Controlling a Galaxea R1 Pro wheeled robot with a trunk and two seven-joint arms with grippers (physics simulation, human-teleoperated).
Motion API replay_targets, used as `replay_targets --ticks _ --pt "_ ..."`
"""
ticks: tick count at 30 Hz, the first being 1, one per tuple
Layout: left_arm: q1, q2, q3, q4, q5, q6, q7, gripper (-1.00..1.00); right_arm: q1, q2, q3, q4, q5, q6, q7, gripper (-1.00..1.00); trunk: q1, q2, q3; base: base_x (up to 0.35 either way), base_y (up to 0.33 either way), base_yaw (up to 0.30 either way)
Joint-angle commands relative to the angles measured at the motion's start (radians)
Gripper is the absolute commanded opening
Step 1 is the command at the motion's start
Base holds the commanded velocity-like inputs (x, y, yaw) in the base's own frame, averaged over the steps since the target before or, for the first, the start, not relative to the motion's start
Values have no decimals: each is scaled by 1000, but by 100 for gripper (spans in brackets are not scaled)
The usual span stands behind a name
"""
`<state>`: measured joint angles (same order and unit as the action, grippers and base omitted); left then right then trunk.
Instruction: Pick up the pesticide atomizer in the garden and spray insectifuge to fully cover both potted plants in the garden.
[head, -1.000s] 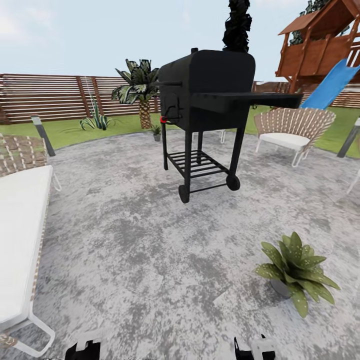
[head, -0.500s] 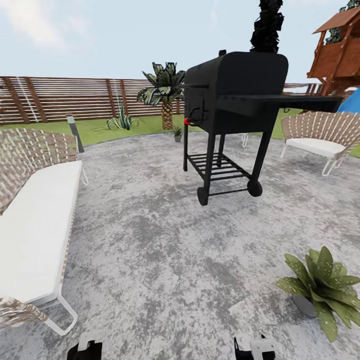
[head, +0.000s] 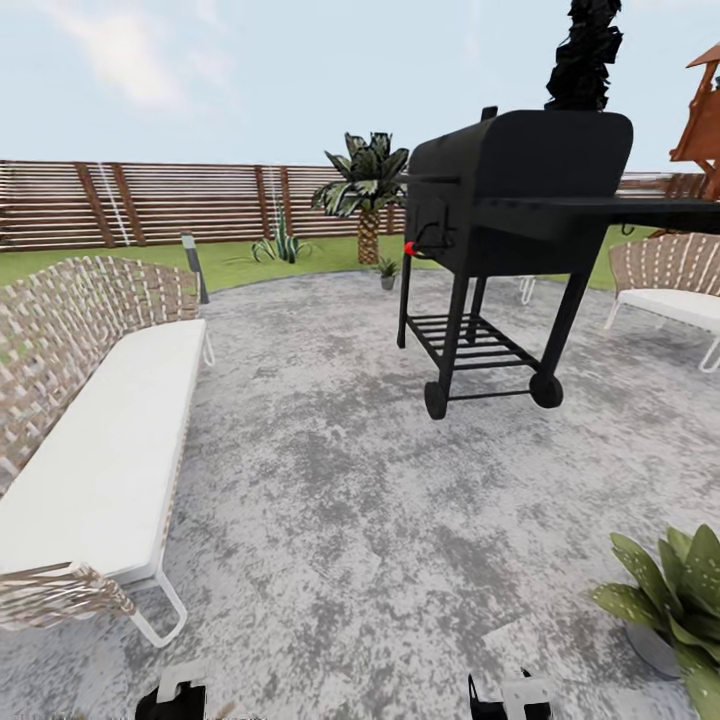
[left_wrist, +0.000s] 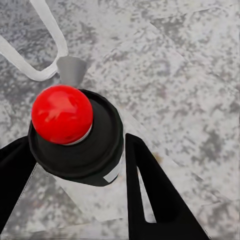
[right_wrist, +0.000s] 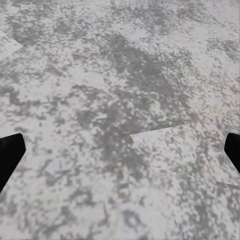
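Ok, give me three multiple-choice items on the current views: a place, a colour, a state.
1. The nearer potted plant sits where? A) by the fence B) right of the robot, nearer than the grill C) on the bench
2. The atomizer top is: A) red B) blue C) white
3. The right gripper is: A) shut on the atomizer B) shut, empty C) open
Answers: 1 B, it sits at the head view's lower right; 2 A, a red ball caps it; 3 C, its fingertips stand wide apart over patio.
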<state>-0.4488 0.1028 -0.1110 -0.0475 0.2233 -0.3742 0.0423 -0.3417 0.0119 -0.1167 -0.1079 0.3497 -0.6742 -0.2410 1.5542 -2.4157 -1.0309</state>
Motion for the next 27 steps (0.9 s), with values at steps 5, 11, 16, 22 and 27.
replay_targets --ticks 5,11,16,22,27 --pt "-1 0 -9 0 5 -3 7 -100 0 1 -8 1 11 -2 -5 100 0 0 4 0 0 219" --pt "-1 0 -9 0 6 -3 7 -100 0 2 -8 1 11 -2 -4 100 0 0 11 0 0 219" --pt "-1 -1 -9 1 7 -3 7 -100 0 2 -8 1 12 -2 -4 100 0 0 16 0 0 219" --pt "-1 -1 -9 1 7 -3 7 -100 0 2 -8 0 11 -2 -4 100 0 0 18 5 -4 73" --pt "5 -5 -9 2 7 -5 7 -100 -6 6 -7 -6 14 3 -2 100 0 0 18 117 -78 2"
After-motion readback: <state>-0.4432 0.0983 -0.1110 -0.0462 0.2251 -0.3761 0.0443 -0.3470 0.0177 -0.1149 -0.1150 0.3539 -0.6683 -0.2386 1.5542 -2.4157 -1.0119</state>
